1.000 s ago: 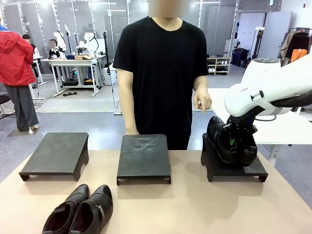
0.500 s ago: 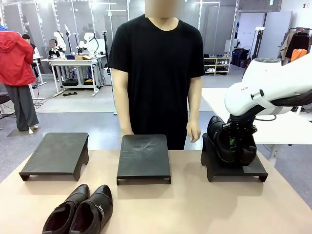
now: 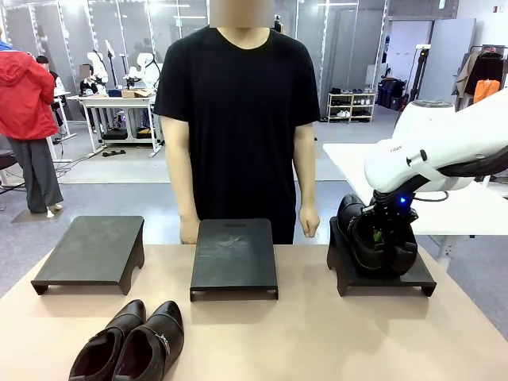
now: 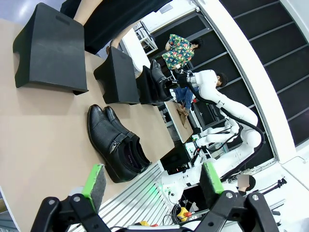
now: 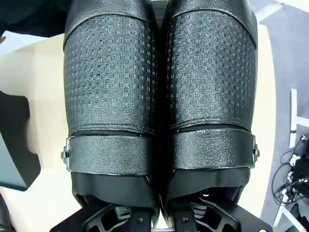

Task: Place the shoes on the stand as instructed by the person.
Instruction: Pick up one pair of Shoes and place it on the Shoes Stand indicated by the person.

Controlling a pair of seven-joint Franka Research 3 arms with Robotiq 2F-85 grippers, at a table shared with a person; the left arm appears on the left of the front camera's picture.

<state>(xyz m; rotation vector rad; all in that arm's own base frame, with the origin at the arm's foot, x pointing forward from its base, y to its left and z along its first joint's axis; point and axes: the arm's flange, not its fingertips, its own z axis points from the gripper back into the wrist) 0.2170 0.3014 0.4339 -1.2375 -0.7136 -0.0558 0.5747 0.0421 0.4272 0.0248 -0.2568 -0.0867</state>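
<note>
A glossy black pair of shoes [image 3: 361, 238] rests on the right stand [image 3: 397, 279], with my right gripper [image 3: 386, 230] down on it. In the right wrist view my right gripper [image 5: 157, 218] is shut on the two inner walls of this textured, strapped pair [image 5: 113, 82]. A second pair [image 3: 131, 345] with a small metal strap ornament lies on the table at the front left, also seen as the strapped pair [image 4: 116, 145] ahead of my left gripper [image 4: 152, 181], which hangs open and holds nothing. The person [image 3: 238, 119] stands behind the middle stand [image 3: 234, 254] with both arms hanging down.
An empty left stand [image 3: 91, 250] sits at the far left of the table [image 3: 317, 333]. A white table [image 3: 468, 210] stands beyond the right stand. A figure in a red jacket [image 3: 24, 95] is far off at the left.
The person has lowered the hand that was raised near the right stand and stepped a little to the left. My right arm and the shoes have come down slightly.
</note>
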